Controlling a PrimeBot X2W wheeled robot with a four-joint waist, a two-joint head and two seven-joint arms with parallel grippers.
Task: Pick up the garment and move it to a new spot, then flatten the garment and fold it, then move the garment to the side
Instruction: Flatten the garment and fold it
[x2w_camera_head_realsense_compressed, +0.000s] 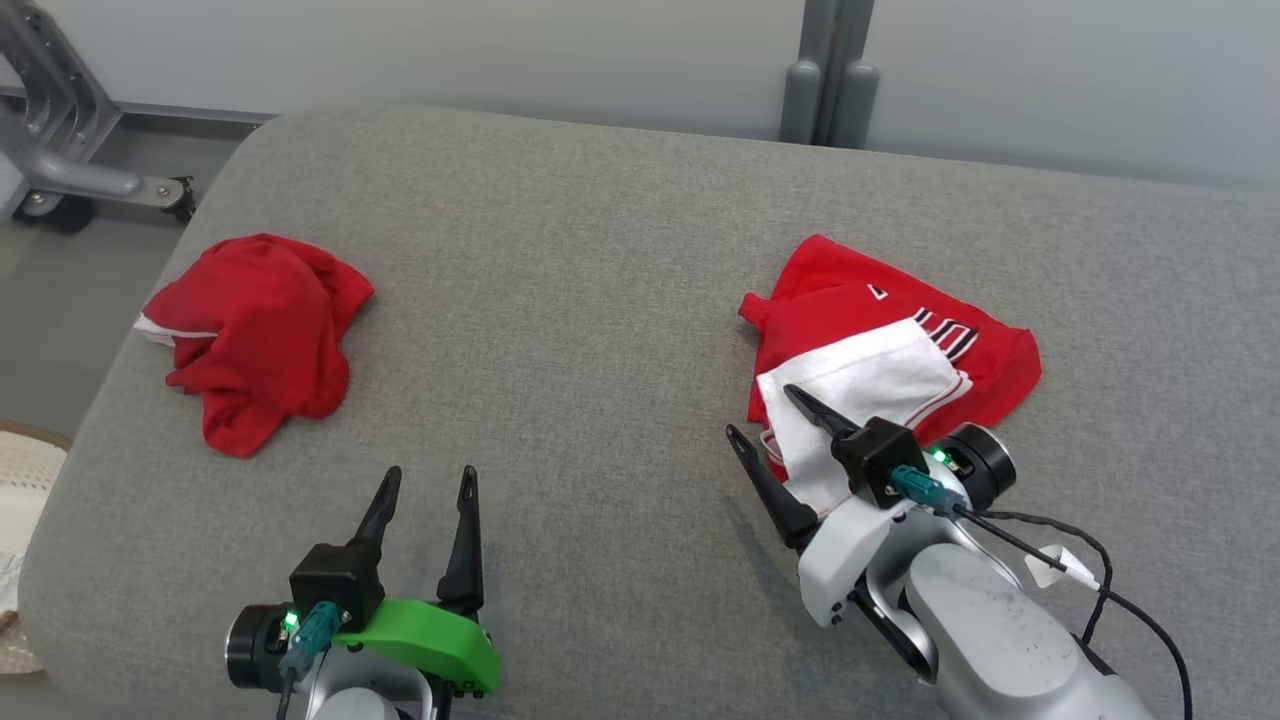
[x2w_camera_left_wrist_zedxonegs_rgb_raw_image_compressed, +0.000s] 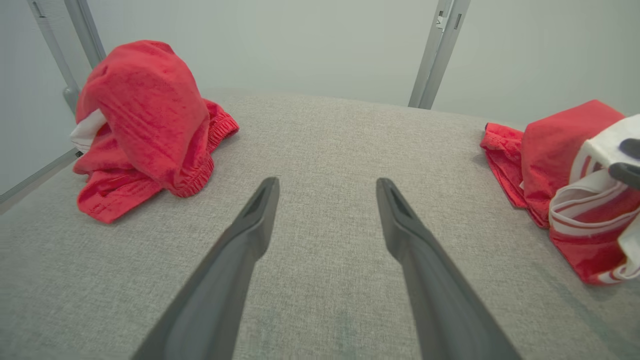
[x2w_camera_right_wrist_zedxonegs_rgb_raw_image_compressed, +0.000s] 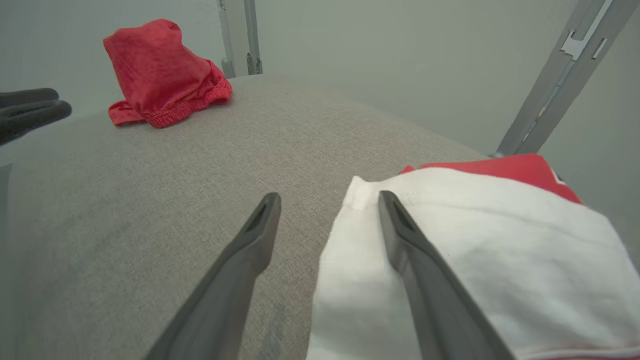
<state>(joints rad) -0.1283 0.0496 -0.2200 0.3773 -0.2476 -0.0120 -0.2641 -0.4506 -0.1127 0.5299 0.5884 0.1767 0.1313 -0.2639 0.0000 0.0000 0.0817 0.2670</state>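
Right fingers (x2w_camera_head_realsense_compressed: 812, 408) spread, empty, straddling garment (x2w_camera_head_realsense_compressed: 900, 345) edge | left fingers (x2w_camera_head_realsense_compressed: 464, 545) spread, empty, above cushion (x2w_camera_head_realsense_compressed: 600, 300)

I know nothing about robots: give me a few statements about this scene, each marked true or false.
1. A crumpled red garment and a red-and-white garment lie on the grey cushion. True.
2. The left end effector grips the crumpled red garment. False: it is open over bare cushion.
3. The right end effector is open at the red-and-white garment's white part. True.
4. The garments touch each other. False: bare cushion separates them.
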